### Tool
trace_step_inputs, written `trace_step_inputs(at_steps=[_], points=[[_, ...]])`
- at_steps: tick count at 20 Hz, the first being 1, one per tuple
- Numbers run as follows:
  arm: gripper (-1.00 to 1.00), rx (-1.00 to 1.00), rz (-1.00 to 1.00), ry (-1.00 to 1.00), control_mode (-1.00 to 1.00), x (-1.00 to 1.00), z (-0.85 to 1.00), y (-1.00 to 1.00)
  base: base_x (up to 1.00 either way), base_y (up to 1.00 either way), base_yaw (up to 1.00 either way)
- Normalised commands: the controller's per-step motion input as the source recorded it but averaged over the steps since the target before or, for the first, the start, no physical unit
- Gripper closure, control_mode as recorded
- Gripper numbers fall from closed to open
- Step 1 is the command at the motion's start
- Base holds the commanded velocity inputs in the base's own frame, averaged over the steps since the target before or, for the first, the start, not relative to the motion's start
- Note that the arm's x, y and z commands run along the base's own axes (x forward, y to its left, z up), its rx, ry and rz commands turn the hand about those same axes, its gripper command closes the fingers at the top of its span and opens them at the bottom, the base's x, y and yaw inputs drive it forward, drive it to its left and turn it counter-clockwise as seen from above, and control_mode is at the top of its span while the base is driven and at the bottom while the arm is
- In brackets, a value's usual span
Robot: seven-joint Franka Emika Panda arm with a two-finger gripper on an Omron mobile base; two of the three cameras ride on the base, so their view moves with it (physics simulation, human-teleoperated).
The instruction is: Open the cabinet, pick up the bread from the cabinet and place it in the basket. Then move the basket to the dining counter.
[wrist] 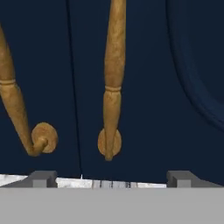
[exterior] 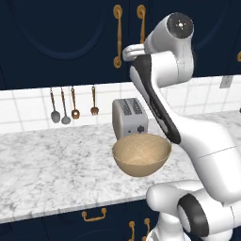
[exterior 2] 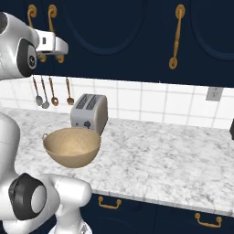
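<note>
Dark navy wall cabinet (wrist: pixel 144 87) with arched doors shut, long ornate brass handle (wrist: pixel 111 83) right before the wide-open two-finger gripper (wrist: pixel 111 178), tan woven basket (exterior: pixel 141 154) on the marble counter (exterior: pixel 52 164) below, silver toaster (exterior: pixel 129 116) just behind it

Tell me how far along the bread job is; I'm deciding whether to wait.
Nothing looks finished. The cabinet doors are shut, and the basket sits empty on the marble counter before the toaster. In hand: the open gripper is lined up at the brass handle. Left: opening the door, moving the bread to the basket, carrying the basket to the dining counter.
</note>
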Motion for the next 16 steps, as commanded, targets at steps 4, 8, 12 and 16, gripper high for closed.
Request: trace_step_inputs(at_steps=[4,8,12,16], points=[[-1.00,0.00,0.00,0.00,-1.00,0.71,0.05,0.05,0.00,0.00,0.00],[-1.00,0.00,0.00,0.00,-1.00,0.68,0.04,0.02,0.00,0.00,0.00],[-1.00,0.00,0.00,0.00,-1.00,0.66,0.01,0.04,0.00,0.00,0.00],[1.00,0.00,0.00,0.00,-1.00,0.57,0.00,0.17,0.00,0.00,0.00]])
